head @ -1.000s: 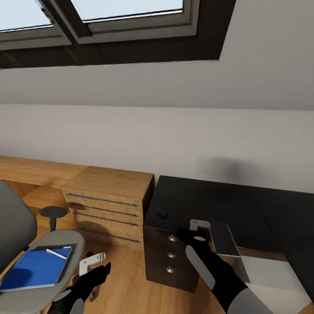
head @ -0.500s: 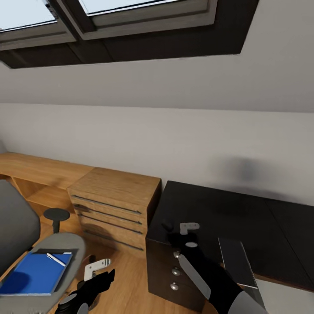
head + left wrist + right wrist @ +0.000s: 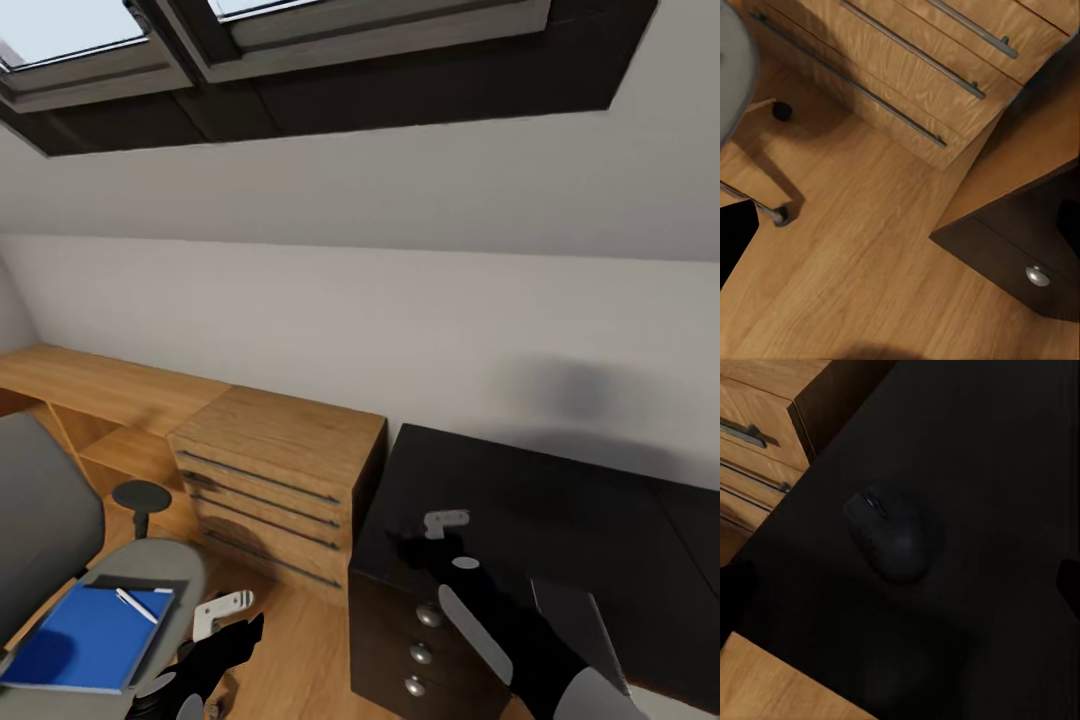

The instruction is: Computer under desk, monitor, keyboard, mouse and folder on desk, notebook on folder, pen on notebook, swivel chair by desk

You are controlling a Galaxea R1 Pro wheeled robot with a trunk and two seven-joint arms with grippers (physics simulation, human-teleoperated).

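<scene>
While the head view looks down over both arms, the right hand (image 3: 447, 522) hovers over the near-left corner of the black desk (image 3: 560, 500), black fingers wide apart, nothing between them. Left hand (image 3: 222, 612) hangs low over the wood floor (image 3: 300, 660), fingers parted, empty. Swivel chair (image 3: 60, 560) at lower left carries the blue folder (image 3: 85, 640) with a white pen (image 3: 131, 605) lying on it; a notebook cannot be told apart from the folder. A wooden drawer unit (image 3: 270, 480) stands against the desk's left side. Pale wall and a dark-framed skylight (image 3: 300, 60) above.

Left wrist view: wood floor, drawer fronts (image 3: 892, 82) with bar handles, a chair caster (image 3: 781, 111), and the dark desk pedestal with a round knob (image 3: 1038, 276).

Right wrist view: black mouse (image 3: 891, 534) resting on the black desk, close to the edge beside the wooden unit.

Risk, as judged: mouse and desk are nearly the same tone, so a descent could land off-centre and nudge the mouse over the nearby edge. Rounded shell may squirt out of a pinch.

Surface: matt, flat, dark. Room: sloped ceiling, tight corner.
</scene>
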